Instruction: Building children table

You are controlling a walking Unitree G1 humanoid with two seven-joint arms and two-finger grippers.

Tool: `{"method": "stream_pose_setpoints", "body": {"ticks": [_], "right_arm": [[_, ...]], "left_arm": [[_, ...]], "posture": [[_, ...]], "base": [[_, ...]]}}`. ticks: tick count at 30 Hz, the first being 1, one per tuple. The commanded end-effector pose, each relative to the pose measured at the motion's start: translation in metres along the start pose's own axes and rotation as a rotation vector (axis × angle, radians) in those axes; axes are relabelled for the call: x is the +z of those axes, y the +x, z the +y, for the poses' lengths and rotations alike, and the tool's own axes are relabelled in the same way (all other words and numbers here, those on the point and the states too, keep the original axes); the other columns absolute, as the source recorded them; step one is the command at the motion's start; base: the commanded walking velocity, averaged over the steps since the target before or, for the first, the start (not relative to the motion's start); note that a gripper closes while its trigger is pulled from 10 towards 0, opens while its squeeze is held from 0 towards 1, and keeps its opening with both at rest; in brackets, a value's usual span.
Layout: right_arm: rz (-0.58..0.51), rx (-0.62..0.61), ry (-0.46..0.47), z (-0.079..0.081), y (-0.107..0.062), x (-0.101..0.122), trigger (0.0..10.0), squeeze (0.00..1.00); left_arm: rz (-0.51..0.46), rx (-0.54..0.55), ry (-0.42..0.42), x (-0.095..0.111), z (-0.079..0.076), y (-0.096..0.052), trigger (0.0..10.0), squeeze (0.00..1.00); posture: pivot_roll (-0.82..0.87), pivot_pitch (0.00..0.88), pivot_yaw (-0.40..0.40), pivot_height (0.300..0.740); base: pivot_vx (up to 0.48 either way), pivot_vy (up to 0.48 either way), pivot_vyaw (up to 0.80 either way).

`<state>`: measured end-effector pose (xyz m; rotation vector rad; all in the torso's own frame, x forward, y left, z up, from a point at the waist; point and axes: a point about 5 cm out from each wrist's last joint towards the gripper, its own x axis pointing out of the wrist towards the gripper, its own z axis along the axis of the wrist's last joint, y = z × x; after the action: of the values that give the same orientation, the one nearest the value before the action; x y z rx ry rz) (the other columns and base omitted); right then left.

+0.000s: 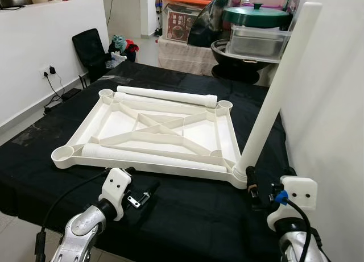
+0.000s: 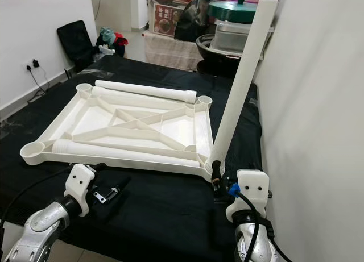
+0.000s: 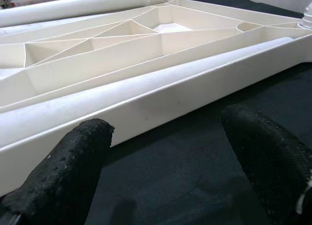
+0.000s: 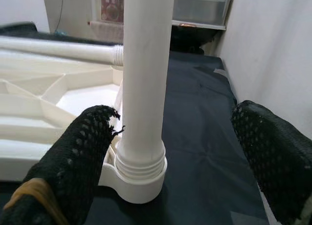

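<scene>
Nearest the camera, the left gripper [image 1: 138,195] hovers low over the black cloth [image 1: 187,211], its jaws spread wide and empty, just short of the near rim of the white table top panel [image 1: 153,138], which lies upside down on the cloth with its ribbed underside showing. The right gripper [image 4: 190,161] sits at the panel's near right corner, jaws also spread wide, with 1 finger on each side of the standing leg [image 1: 278,91] and no clear contact with it. That leg is upright in the near right socket [image 4: 139,178], its threaded collar showing just above the socket rim, so it looks seated or nearly so, though how tight it is cannot be told. A 2nd leg [image 1: 142,158] lies loose inside the panel along its near edge, and a 3rd leg [image 1: 168,95] lies across the far edge, between the far left socket [image 1: 106,94] and the far right socket [image 1: 224,104]. The near left socket [image 1: 63,154] is empty too. The step in hand appears to be the end of fitting leg 1 of the set, with 3 sockets yet unfilled. The next move probably calls for the left gripper to close on the near loose leg, lift it clear of the ribs, stand it upright over the near left socket and turn it in, while the panel is kept from sliding on the cloth. Beyond the cloth stand a white wall [image 1: 335,103], a black bag [image 1: 91,49] and stacked household containers [image 1: 256,32].
</scene>
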<state>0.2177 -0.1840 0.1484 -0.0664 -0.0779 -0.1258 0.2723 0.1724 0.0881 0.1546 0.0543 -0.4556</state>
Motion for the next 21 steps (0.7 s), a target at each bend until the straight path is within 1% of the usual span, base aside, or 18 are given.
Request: {"method": "stream_pose_setpoints", "body": {"ticks": [1, 3, 6, 7, 9, 14, 16, 17, 21], "right_arm": [[0.023, 0.008, 0.017, 0.002, 0.0, -0.001, 10.0, 0.0], [0.024, 0.015, 0.02, 0.003, 0.002, 0.0, 10.0, 0.0], [0.002, 0.021, 0.028, 0.007, 0.01, 0.005, 10.0, 0.0], [0.002, 0.021, 0.028, 0.007, 0.01, 0.005, 10.0, 0.0], [-0.008, 0.02, 0.021, 0.007, 0.014, 0.007, 10.0, 0.0], [-0.023, 0.022, 0.009, 0.007, 0.016, 0.009, 10.0, 0.0], [-0.026, 0.023, 0.006, 0.007, 0.017, 0.009, 10.0, 0.0], [-0.036, 0.034, -0.006, 0.006, 0.021, 0.011, 10.0, 0.0], [-0.04, 0.037, -0.008, 0.006, 0.026, 0.012, 10.0, 0.0]], "left_arm": [[-0.022, 0.003, -0.022, 0.006, -0.002, 0.003, 10.0, 0.0], [-0.03, 0.012, -0.025, 0.008, -0.001, 0.003, 10.0, 0.0], [-0.067, 0.03, -0.04, 0.021, 0.003, 0.005, 10.0, 0.0], [-0.067, 0.03, -0.04, 0.021, 0.003, 0.005, 10.0, 0.0], [-0.087, 0.034, -0.05, 0.028, 0.004, 0.003, 10.0, 0.0], [-0.084, 0.039, -0.046, 0.029, 0.004, 0.002, 10.0, 0.0], [-0.083, 0.04, -0.046, 0.028, 0.004, 0.002, 10.0, 0.0], [-0.083, 0.04, -0.046, 0.029, 0.002, 0.002, 10.0, 0.0], [-0.081, 0.041, -0.048, 0.03, 0.0, 0.002, 10.0, 0.0]], "posture": [[0.02, 0.0, -0.078, 0.74], [0.02, 0.0, -0.078, 0.74], [0.03, 0.0, -0.088, 0.74], [0.03, 0.0, -0.088, 0.74], [0.03, 0.0, -0.091, 0.74], [0.03, 0.0, -0.093, 0.74], [0.03, 0.0, -0.093, 0.74], [0.03, 0.0, -0.094, 0.74], [0.04, 0.0, -0.098, 0.74]], "base": [[0.0, 0.48, -0.8], [0.0, 0.48, -0.8], [0.0, 0.48, -0.8], [0.0, 0.48, -0.8], [0.0, 0.48, -0.8], [0.0, 0.48, -0.8], [0.0, 0.48, 0.0], [0.0, 0.48, 0.0], [0.0, 0.48, 0.0]]}}
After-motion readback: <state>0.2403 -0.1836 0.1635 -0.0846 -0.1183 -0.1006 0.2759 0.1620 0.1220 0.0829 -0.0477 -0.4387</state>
